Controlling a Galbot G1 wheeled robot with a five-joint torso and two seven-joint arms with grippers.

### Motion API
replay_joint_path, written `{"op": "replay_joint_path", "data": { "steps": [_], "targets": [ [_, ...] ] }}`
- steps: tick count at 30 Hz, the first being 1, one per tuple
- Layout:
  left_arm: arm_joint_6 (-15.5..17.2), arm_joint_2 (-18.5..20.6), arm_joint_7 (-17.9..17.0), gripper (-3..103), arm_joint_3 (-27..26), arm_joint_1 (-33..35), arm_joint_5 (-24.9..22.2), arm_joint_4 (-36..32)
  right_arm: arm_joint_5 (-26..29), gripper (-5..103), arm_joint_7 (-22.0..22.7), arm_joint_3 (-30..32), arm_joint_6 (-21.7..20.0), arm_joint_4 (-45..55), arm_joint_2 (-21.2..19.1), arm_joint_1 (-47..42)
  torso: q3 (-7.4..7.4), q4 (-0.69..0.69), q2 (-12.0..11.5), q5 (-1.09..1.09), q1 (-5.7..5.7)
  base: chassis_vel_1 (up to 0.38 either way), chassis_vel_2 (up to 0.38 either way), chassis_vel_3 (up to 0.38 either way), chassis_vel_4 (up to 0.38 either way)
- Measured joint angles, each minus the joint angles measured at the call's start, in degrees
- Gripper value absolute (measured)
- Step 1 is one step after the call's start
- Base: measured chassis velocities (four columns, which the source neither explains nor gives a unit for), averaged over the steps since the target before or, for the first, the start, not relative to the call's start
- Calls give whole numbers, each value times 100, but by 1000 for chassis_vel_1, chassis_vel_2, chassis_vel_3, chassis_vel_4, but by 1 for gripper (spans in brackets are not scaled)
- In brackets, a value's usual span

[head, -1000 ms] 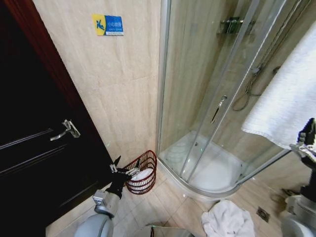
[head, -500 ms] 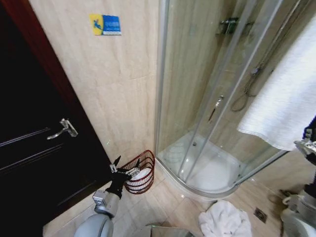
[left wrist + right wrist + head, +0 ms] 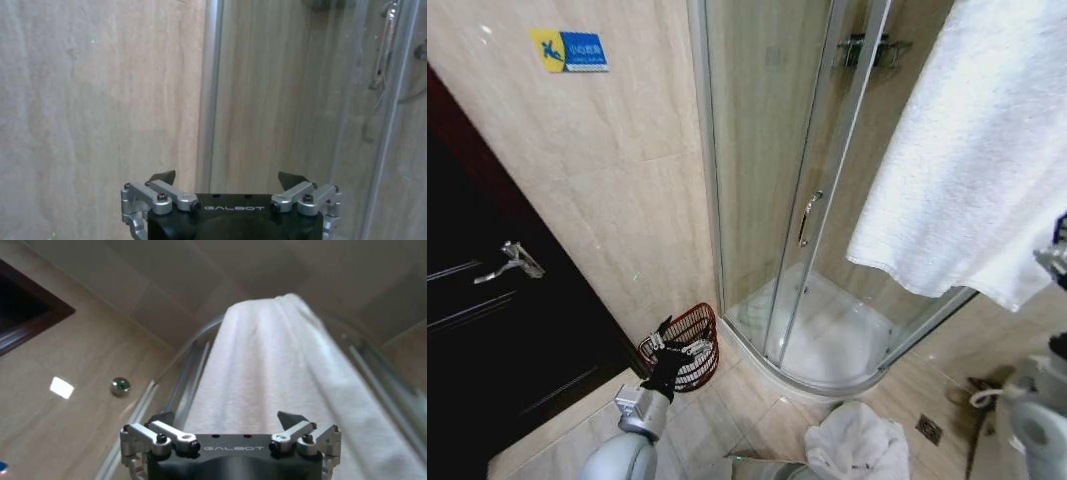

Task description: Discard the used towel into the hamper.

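The hamper (image 3: 685, 345) stood upright at lower centre, mouth up, wedged between wall and shower (image 3: 827, 300). The left gripper (image 3: 672, 340) hovered wide open before it. The towel (image 3: 957, 170) hung lengthwise at upper right, above the right gripper (image 3: 230, 420), which probably held nothing, fingers spread.

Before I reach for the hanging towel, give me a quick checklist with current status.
1. Right end effector open and empty: ok.
2. Right end effector pointed at the white towel draped over the shower enclosure: ok.
3. Towel gripped: not ok, no contact yet.
4. Left end effector open, low, in front of the hamper: ok.
5. Room in the hamper: cannot tell.
6. Second towel crumpled on the floor near the shower: not ok.
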Motion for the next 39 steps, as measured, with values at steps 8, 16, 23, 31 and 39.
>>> {"op": "replay_joint_path", "data": {
  "steps": [8, 16, 23, 31, 39],
  "targets": [
    [0, 0, 0, 100, 1, 0, 0, 0, -229, 100, 784, -139, -765, -453, -672, 917, 0, -2, 0, 3, 0, 26, 26, -21, -26],
    [0, 0, 1, 100, 3, 0, 0, -1, -667, 100, 911, -832, -1049, -1562, -874, 2387, 0, -1, -1, -2, 0, 0, 0, 0, 0],
    [-1, -1, 0, 100, 1, 0, 0, -1, -816, 100, 708, -1275, -1121, -2411, -1042, 3544, 1, 0, -1, 1, 1, 0, 0, 0, 0],
    [-1, -3, 0, 100, 2, -1, 0, -1, -716, 100, 1146, -1802, -1769, -2506, -1425, 4794, 0, -1, -1, -2, 0, 0, 0, 0, 0],
    [-1, 0, 0, 100, 1, 0, 0, -1, -656, 100, 1237, -2771, -2107, -2980, -1904, 6117, 0, -3, 0, 1, 0, 0, 0, 0, 0]
  ]
}}
